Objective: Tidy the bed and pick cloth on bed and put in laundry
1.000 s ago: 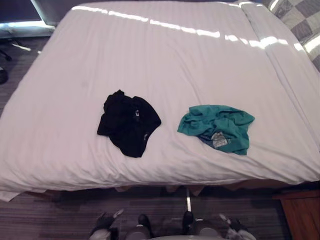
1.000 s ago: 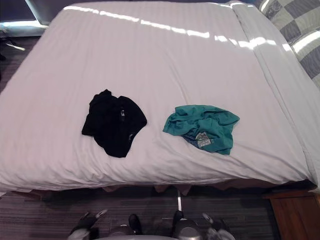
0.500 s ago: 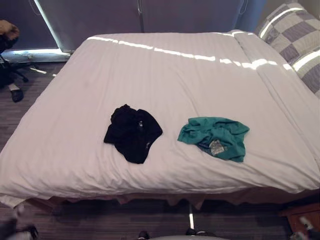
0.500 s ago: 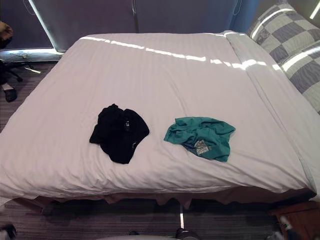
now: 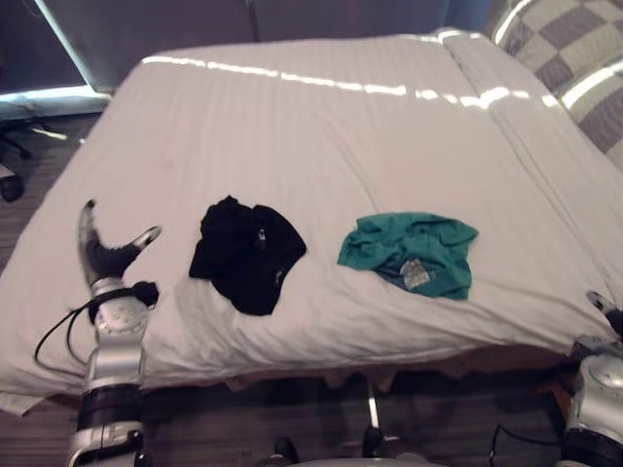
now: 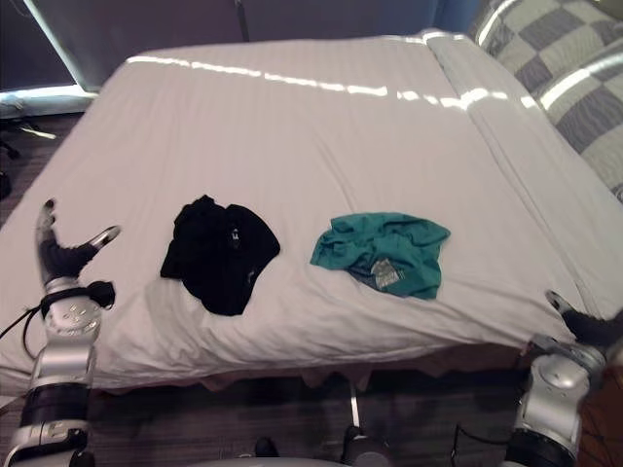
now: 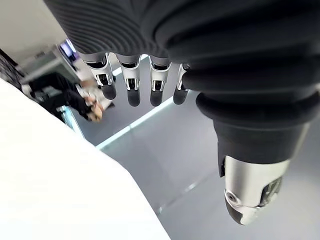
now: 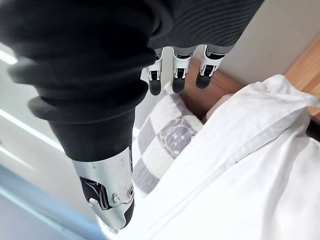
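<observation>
Bed (image 5: 321, 126): black cloth (image 5: 248, 253) lay at 9 o'clock of teal cloth (image 5: 414, 251).
Left hand (image 5: 105, 258): spread wide, empty, 9 o'clock of black cloth.
Right hand (image 6: 584, 328): fingers straight, empty.

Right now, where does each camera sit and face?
Left eye view: on the head, looking down at the bed, black cloth and teal cloth; left robot hand lower-left.
Right eye view: beside it, same scene; right robot hand lower-right.
Left wrist view: along the left robot hand, past the bed edge.
Right wrist view: along the right robot hand toward the checked pillow.
</observation>
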Tool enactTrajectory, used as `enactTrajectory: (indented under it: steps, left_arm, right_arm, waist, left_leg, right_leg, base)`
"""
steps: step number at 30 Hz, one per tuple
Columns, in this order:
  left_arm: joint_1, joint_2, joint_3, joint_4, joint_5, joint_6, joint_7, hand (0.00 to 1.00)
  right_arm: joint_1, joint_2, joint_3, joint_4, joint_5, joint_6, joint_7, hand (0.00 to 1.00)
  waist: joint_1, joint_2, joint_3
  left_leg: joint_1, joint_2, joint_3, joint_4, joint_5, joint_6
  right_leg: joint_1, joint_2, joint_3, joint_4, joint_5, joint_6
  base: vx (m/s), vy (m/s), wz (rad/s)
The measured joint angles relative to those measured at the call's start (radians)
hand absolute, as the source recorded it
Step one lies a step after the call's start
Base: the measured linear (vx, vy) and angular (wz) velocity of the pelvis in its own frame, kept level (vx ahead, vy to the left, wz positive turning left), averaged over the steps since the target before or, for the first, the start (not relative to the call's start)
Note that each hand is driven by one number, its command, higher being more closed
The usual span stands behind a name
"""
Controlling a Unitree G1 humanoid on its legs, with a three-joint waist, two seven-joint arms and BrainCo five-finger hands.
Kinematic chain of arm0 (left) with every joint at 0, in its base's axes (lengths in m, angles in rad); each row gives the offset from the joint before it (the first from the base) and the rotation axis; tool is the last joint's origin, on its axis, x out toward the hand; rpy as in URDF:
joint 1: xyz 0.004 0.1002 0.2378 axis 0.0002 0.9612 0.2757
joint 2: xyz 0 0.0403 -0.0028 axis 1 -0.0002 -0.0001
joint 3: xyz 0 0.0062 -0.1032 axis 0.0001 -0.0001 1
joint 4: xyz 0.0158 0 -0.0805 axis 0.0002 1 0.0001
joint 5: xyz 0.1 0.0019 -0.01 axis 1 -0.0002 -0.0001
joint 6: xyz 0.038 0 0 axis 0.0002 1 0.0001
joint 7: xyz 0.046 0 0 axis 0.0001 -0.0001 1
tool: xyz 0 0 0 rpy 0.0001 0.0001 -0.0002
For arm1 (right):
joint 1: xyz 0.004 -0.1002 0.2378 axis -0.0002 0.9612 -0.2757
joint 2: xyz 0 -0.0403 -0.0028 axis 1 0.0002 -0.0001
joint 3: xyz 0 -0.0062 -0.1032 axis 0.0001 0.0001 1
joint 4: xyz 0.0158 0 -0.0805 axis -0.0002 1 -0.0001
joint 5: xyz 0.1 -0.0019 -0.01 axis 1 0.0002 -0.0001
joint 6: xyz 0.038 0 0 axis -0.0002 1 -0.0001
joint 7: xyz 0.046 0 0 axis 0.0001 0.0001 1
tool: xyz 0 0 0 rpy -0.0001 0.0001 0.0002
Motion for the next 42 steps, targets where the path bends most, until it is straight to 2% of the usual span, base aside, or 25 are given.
enactTrajectory:
  steps: [2, 5, 6, 8, 10, 12, 13, 17, 21, 25, 28, 32, 34, 35, 37, 39, 41, 42]
  left_arm:
    - [-0.088, 0.000, -0.069, 0.027, 0.034, 0.001, -0.016, 0.00]
    - [-0.197, -0.001, -0.153, 0.108, 0.067, 0.013, -0.019, 0.00]
    - [-0.240, -0.001, -0.165, 0.146, 0.076, 0.021, -0.019, 0.00]
    - [-0.309, -0.001, -0.166, 0.211, 0.089, 0.040, -0.018, 0.00]
    - [-0.410, 0.002, -0.174, 0.299, 0.125, 0.065, -0.017, 0.00]
    - [-0.478, 0.014, -0.196, 0.362, 0.154, 0.077, -0.016, 0.00]
    - [-0.508, 0.023, -0.201, 0.387, 0.160, 0.080, -0.016, 1.00]
    - [-0.651, 0.101, -0.213, 0.519, 0.257, 0.094, -0.009, 1.00]
    - [-0.691, 0.134, -0.205, 0.565, 0.342, 0.110, -0.017, 1.00]
    - [-0.680, 0.134, -0.185, 0.567, 0.351, 0.108, -0.039, 1.00]
    - [-0.619, 0.127, -0.170, 0.492, 0.330, 0.106, -0.046, 1.00]
    - [-0.431, 0.065, -0.141, 0.269, 0.177, 0.057, -0.052, 1.00]
    - [-0.308, -0.008, -0.142, 0.163, 0.099, 0.012, -0.051, 1.00]
    - [-0.283, -0.025, -0.142, 0.145, 0.077, -0.002, -0.051, 1.00]
    - [-0.176, -0.089, -0.145, 0.042, 0.001, -0.041, -0.054, 1.00]
    - [-0.109, -0.115, -0.154, -0.018, -0.048, -0.060, -0.060, 1.00]
    - [0.001, -0.156, -0.164, -0.088, -0.105, -0.081, -0.081, 1.00]
    - [0.034, -0.164, -0.166, -0.096, -0.122, -0.086, -0.087, 1.00]
  right_arm:
    - [-0.045, -0.005, 0.052, 0.000, -0.003, 0.000, 0.001, 0.00]
    - [-0.112, -0.007, 0.114, -0.003, -0.006, 0.000, 0.004, 0.00]
    - [-0.124, -0.008, 0.127, -0.017, -0.007, 0.000, 0.004, 0.00]
    - [-0.126, -0.011, 0.142, -0.064, -0.008, 0.000, 0.004, 0.00]
    - [-0.141, -0.020, 0.150, -0.118, -0.009, -0.001, 0.003, 0.00]
    - [-0.160, -0.036, 0.168, -0.129, -0.009, -0.002, 0.001, 0.00]
    - [-0.167, -0.043, 0.177, -0.135, -0.009, -0.002, 0.001, 0.00]
    - [-0.189, -0.044, 0.195, -0.161, -0.011, -0.004, -0.001, 0.00]
    - [-0.198, -0.044, 0.223, -0.156, -0.042, -0.003, -0.001, 0.00]
    - [-0.232, -0.049, 0.225, -0.102, -0.048, -0.004, 0.003, 0.00]
    - [-0.300, -0.124, 0.268, 0.020, -0.047, -0.005, 0.031, 0.00]
    - [-0.381, -0.243, 0.352, 0.126, -0.029, -0.007, 0.089, 0.00]
    - [-0.446, -0.323, 0.423, 0.211, -0.005, -0.010, 0.120, 0.00]
    - [-0.463, -0.337, 0.438, 0.230, -0.002, -0.010, 0.128, 0.00]
    - [-0.540, -0.387, 0.506, 0.313, 0.006, -0.015, 0.153, 0.00]
    - [-0.586, -0.415, 0.543, 0.370, 0.009, -0.020, 0.165, 0.00]
    - [-0.664, -0.494, 0.576, 0.479, 0.022, -0.024, 0.169, 0.00]
    - [-0.699, -0.517, 0.597, 0.519, 0.032, -0.029, 0.172, 1.00]
  waist:
    - [-0.003, -0.010, 0.040]
    - [-0.014, -0.012, 0.097]
    - [-0.025, -0.012, 0.127]
    - [-0.027, -0.007, 0.141]
    - [-0.026, -0.006, 0.199]
    - [-0.025, -0.007, 0.229]
    - [-0.026, -0.007, 0.244]
    - [-0.028, -0.010, 0.294]
    - [-0.028, -0.010, 0.295]
    - [-0.027, -0.010, 0.295]
    - [-0.026, -0.010, 0.295]
    - [-0.017, -0.008, 0.295]
    - [0.017, -0.003, 0.295]
    - [0.023, 0.001, 0.294]
    - [0.036, 0.024, 0.305]
    - [0.052, 0.043, 0.311]
    - [0.063, 0.084, 0.311]
    - [0.066, 0.091, 0.313]
  left_leg:
    - [-0.058, -0.001, 0.003, 0.026, 0.004, 0.008]
    - [-0.110, 0.001, 0.011, 0.044, 0.011, 0.017]
    - [-0.125, 0.002, 0.011, 0.057, 0.010, 0.019]
    - [-0.180, 0.006, 0.013, 0.073, 0.012, 0.023]
    - [-0.219, 0.006, 0.025, 0.077, 0.021, 0.035]
    - [-0.253, 0.005, 0.037, 0.078, 0.026, 0.042]
    - [-0.263, 0.005, 0.042, 0.077, 0.029, 0.045]
    - [-0.303, 0.004, 0.061, 0.073, 0.041, 0.059]
    - [-0.315, 0.000, 0.064, 0.066, 0.047, 0.065]
    - [-0.309, -0.001, 0.058, 0.058, 0.052, 0.067]
    - [-0.304, -0.002, 0.049, 0.046, 0.062, 0.070]
    - [-0.302, -0.003, -0.001, 0.018, 0.084, 0.064]
    - [-0.308, -0.003, -0.026, 0.019, 0.088, 0.059]
    - [-0.314, -0.003, -0.036, 0.019, 0.090, 0.060]
    - [-0.334, -0.008, -0.074, 0.015, 0.100, 0.061]
    - [-0.342, -0.014, -0.092, 0.006, 0.106, 0.059]
    - [-0.371, -0.029, -0.114, 0.002, 0.111, 0.062]
    - [-0.376, -0.036, -0.116, 0.002, 0.111, 0.062]
  right_leg:
    - [-0.064, -0.008, 0.010, 0.032, 0.003, -0.004]
    - [-0.119, -0.009, 0.021, 0.043, 0.018, -0.012]
    - [-0.130, -0.010, 0.023, 0.046, 0.023, -0.013]
    - [-0.180, -0.011, 0.025, 0.045, 0.038, -0.016]
    - [-0.223, -0.011, 0.037, 0.044, 0.057, -0.019]
    - [-0.259, -0.010, 0.050, 0.035, 0.076, -0.018]
    - [-0.267, -0.010, 0.054, 0.024, 0.086, -0.018]
    - [-0.296, -0.003, 0.074, -0.030, 0.136, -0.016]
    - [-0.296, 0.002, 0.078, -0.065, 0.161, -0.012]
    - [-0.283, 0.000, 0.072, -0.079, 0.168, -0.009]
    - [-0.276, -0.009, 0.066, -0.085, 0.170, -0.007]
    - [-0.252, -0.009, 0.019, -0.107, 0.172, -0.006]
    - [-0.243, -0.010, -0.005, -0.114, 0.171, -0.006]
    - [-0.243, -0.011, -0.012, -0.115, 0.171, -0.006]
    - [-0.243, -0.017, -0.046, -0.115, 0.169, -0.005]
    - [-0.249, -0.023, -0.061, -0.113, 0.167, -0.004]
    - [-0.280, -0.042, -0.077, -0.087, 0.157, 0.004]
    - [-0.293, -0.051, -0.077, -0.068, 0.150, 0.008]
  base:
    - [-0.11, -0.013, -0.07]
    - [-0.08, -0.016, -0.08]
    - [-0.06, -0.015, -0.06]
    - [-0.05, -0.014, -0.06]
    - [-0.05, -0.012, -0.11]
    - [-0.03, -0.006, -0.15]
    - [-0.02, -0.002, -0.21]
    - [-0.01, 0.000, -0.14]
    - [0.02, 0.006, -0.03]
    - [0.03, -0.005, 0.04]
    - [0.06, -0.013, 0.05]
    - [0.08, -0.027, 0.30]
    - [0.08, -0.014, 0.33]
    - [0.06, -0.004, 0.36]
    - [0.05, 0.008, 0.45]
    - [0.02, 0.020, 0.34]
    - [0.02, 0.058, 0.30]
    - [0.02, 0.057, 0.14]
